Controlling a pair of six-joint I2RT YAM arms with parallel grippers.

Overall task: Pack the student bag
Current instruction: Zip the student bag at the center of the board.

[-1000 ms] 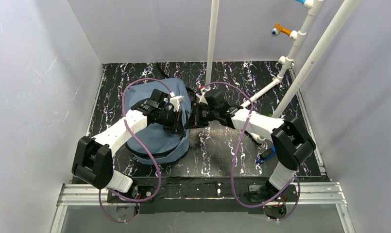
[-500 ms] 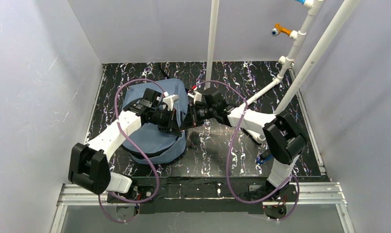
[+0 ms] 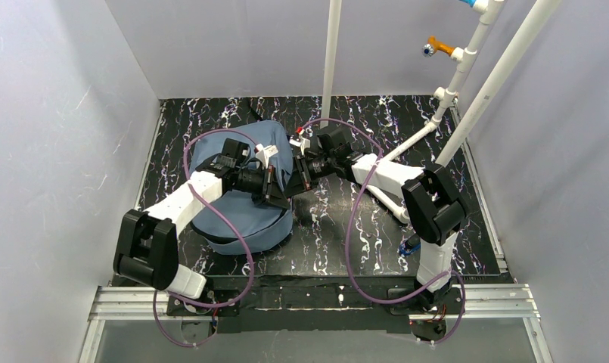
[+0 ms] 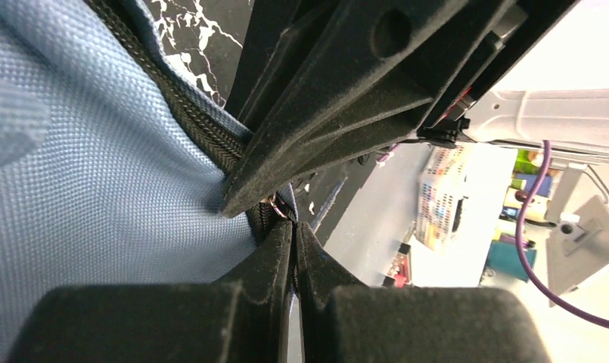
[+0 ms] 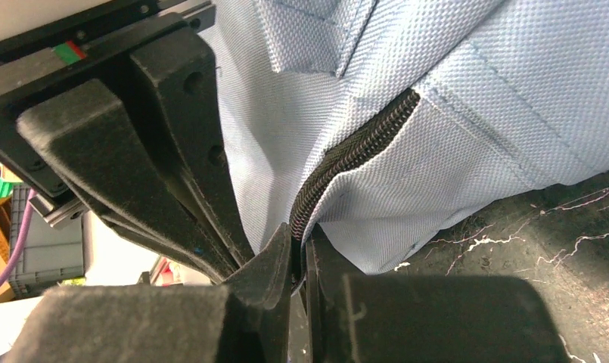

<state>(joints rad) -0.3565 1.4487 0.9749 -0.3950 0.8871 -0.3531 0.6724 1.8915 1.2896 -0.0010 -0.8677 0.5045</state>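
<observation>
Zip-work step, by my read: L gripper (image 4: pixel 293 227) clamped tight at the zipper (image 5: pixel 346 162), apparently on its slider, R gripper (image 5: pixel 299 234) nipped narrow on the tape just opp., at the right edge of the student bag (image 3: pixel 240 219), which lies flat on the table (image 3: pixel 361 219) left of centre; nxt move needs R anchoring while L draws along the track, direction n/k.

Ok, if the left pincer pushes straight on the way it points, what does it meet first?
The right pincer, which crosses just ahead of the left pincer at the zipper of the student bag. Contact looks almost immediate, though depth is unclear.
</observation>
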